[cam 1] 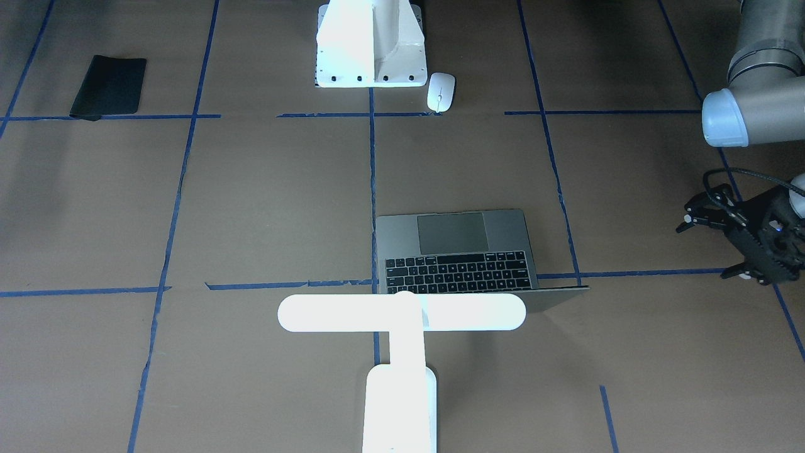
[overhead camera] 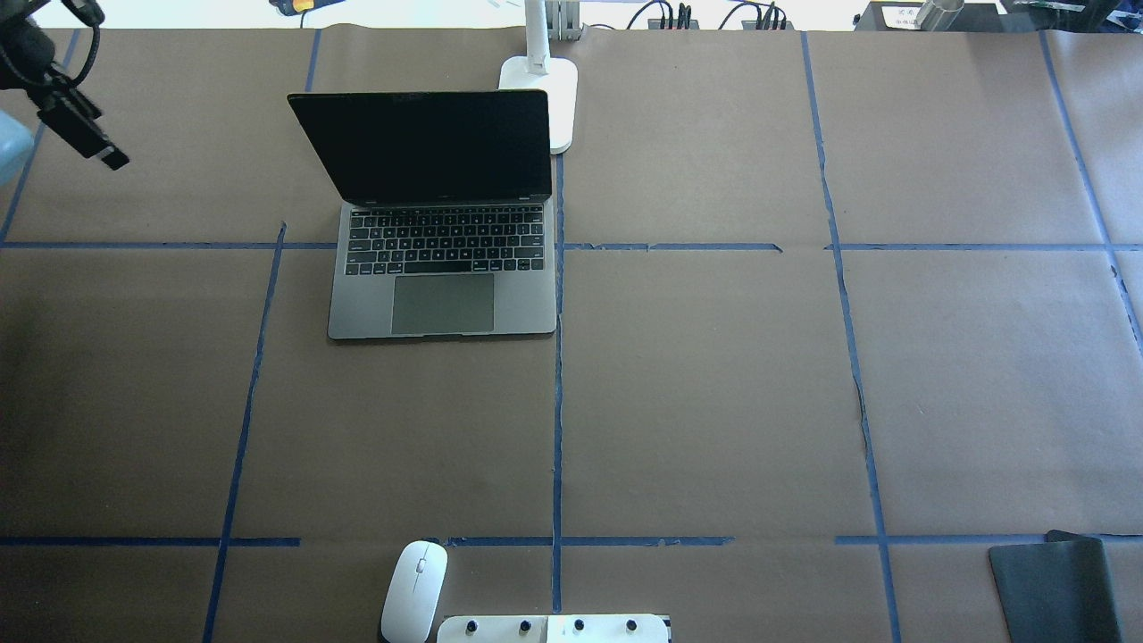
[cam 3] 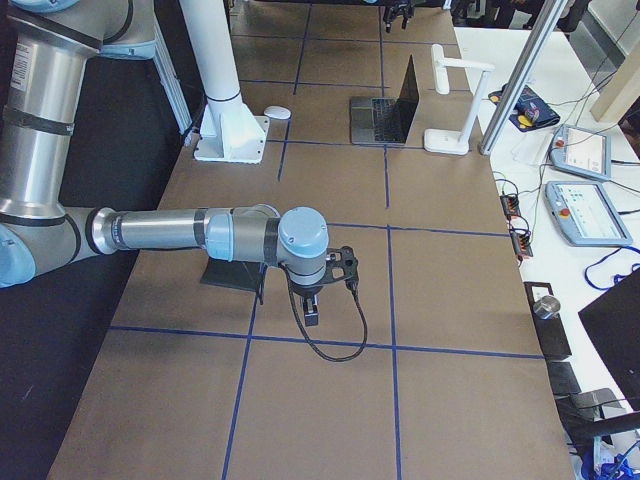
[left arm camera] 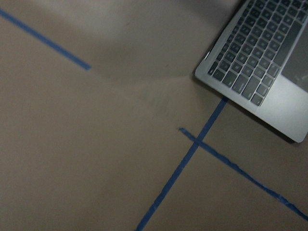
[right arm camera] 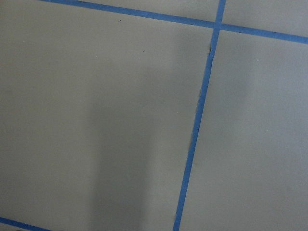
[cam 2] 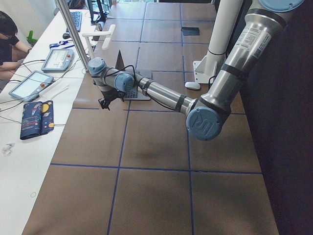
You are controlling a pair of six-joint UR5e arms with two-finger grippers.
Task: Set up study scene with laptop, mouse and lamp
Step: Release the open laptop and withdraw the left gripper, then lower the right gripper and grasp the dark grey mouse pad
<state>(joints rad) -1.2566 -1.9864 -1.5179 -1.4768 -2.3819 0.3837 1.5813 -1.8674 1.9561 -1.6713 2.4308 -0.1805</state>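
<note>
**Inspector:** Since the left gripper (cam 1: 714, 246) hangs at the table's far left end with its fingers apart and nothing between them, what lies inboard of it?

**Assessor:** First is the laptop (overhead camera: 442, 304), open with its screen upright, well apart from those fingers. The wrist view shows only a corner of its keyboard ahead of them. Hazard: a low sweep inboard would catch the raised lid and either fold it or shove the whole machine.

**Inspector:** Next along?

**Assessor:** The mouse (overhead camera: 413, 589) lies well apart from the fingers, back by the robot's base and just beside the white pedestal (overhead camera: 554, 630). I cannot tell whether the two touch. It is low, smooth and rounded, so I judge that an off-centre pinch could squirt it out. A finger coming down on the pedestal side has little room and may strike the block.

**Inspector:** The lamp?

**Assessor:** The lamp (cam 1: 402, 313) stands beyond the laptop from the fingers, with its base just behind the lid's corner and its bar head above the lid. It is tall on a narrow arm, so a nudge to the laptop or to the arm could tip it.

**Inspector:** And the right end?

**Assessor:** The black pad (overhead camera: 1054, 585) lies farthest from the left fingers, near the right gripper (cam 3: 311, 312), which hangs over bare paper. I cannot tell whether those fingers are apart or together. If both arms go for the mouse, they risk meeting at the pedestal.
</note>
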